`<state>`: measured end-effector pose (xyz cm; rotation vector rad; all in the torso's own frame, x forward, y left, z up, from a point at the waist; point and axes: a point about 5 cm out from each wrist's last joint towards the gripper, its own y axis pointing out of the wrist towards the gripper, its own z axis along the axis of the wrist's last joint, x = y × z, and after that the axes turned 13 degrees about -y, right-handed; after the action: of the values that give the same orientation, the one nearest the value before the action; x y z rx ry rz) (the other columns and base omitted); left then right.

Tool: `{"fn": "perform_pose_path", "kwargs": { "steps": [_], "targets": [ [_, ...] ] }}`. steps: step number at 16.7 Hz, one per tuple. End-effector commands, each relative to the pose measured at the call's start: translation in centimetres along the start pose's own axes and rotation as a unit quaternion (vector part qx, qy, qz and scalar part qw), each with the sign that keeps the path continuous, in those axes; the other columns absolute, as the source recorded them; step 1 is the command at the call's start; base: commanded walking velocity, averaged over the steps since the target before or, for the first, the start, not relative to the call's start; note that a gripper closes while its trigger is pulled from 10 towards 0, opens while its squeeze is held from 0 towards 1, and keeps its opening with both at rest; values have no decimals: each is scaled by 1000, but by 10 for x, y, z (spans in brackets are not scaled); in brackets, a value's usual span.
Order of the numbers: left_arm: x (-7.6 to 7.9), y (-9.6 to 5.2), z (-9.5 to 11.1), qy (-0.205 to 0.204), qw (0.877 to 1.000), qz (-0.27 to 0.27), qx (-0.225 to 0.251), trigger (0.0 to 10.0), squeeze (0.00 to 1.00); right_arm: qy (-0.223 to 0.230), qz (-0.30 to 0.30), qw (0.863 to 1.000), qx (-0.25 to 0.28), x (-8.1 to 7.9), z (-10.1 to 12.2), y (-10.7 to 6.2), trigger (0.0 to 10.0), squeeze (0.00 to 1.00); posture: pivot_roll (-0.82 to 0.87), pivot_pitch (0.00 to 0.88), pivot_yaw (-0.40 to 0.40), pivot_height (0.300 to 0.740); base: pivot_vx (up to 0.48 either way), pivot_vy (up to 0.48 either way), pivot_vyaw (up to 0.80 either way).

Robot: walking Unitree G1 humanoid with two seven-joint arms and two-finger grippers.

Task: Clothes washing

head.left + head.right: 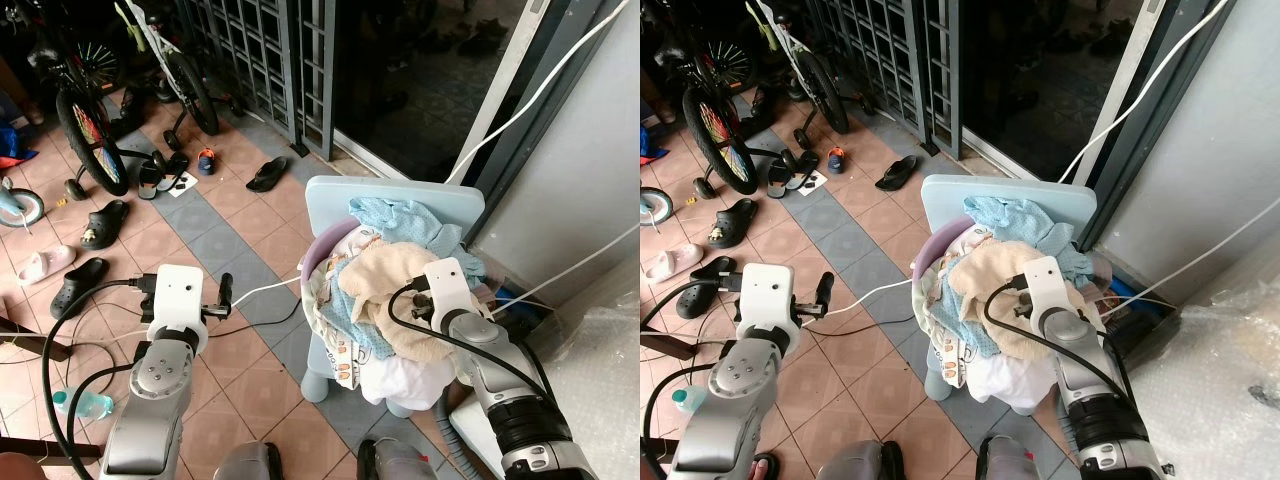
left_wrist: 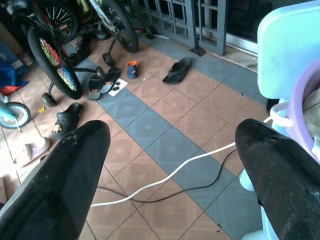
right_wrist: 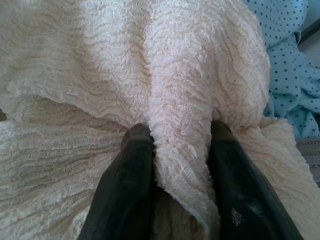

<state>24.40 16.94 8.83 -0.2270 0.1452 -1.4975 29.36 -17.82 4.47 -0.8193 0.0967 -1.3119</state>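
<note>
A heap of clothes fills a purple basin that stands on a light blue plastic chair. On top lies a cream textured cloth, with a blue dotted garment behind it. My right gripper is sunk into the heap, and a raised fold of the cream cloth is pinched between its two fingers. In the eye views my right wrist covers those fingers. My left gripper hangs open over the tiled floor to the left of the chair, with nothing in it.
A white cable and a black one run across the floor beside the chair. Bicycles, sandals and clogs lie at the far left. A plastic bottle lies by my left arm. A plastic-wrapped object and a wall stand on the right.
</note>
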Motion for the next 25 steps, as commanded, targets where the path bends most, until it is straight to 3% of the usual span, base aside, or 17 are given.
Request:
{"fn": "perform_pose_path", "kwargs": {
  "steps": [1,5,8,10,13,14,17,18,19,25],
  "targets": [
    [-2,1,-2,6,1000,9,-2,10000,0,8,8,1000,-12,-3,-7,0,0,0,-33,107,18,740,0,0,0],
    [0,7,-3,2,1000,12,2,10000,0,24,22,999,-4,-4,-5,2,0,0,-39,57,13,740,0,0,0],
    [-3,14,4,29,999,34,28,10000,0,52,38,998,25,-12,6,-1,0,0,-49,42,26,740,0,0,0],
    [-1,19,10,33,998,38,41,10000,0,114,35,987,111,-15,31,-12,0,0,-58,30,60,740,0,0,0],
    [8,26,19,24,997,25,66,10000,0,135,-51,961,236,14,77,-39,0,0,-73,1,89,740,0,0,0],
    [13,28,21,20,997,16,75,10000,0,147,-92,944,282,34,94,-53,0,0,-78,0,95,740,0,0,0],
    [18,30,20,21,997,8,75,10000,0,123,-159,921,334,58,107,-73,0,0,-90,0,106,740,0,0,0],
    [19,31,19,21,997,7,75,10000,0,110,-158,923,333,57,105,-72,6863,0,-90,0,106,740,0,0,0],
    [19,31,19,20,997,7,75,10000,0,111,-158,925,326,56,102,-71,10000,0,-90,0,106,740,0,0,0],
    [15,31,18,15,997,16,74,10000,0,116,-138,934,309,39,91,-66,10000,0,-79,0,98,740,0,0,-406]
  ]
}}
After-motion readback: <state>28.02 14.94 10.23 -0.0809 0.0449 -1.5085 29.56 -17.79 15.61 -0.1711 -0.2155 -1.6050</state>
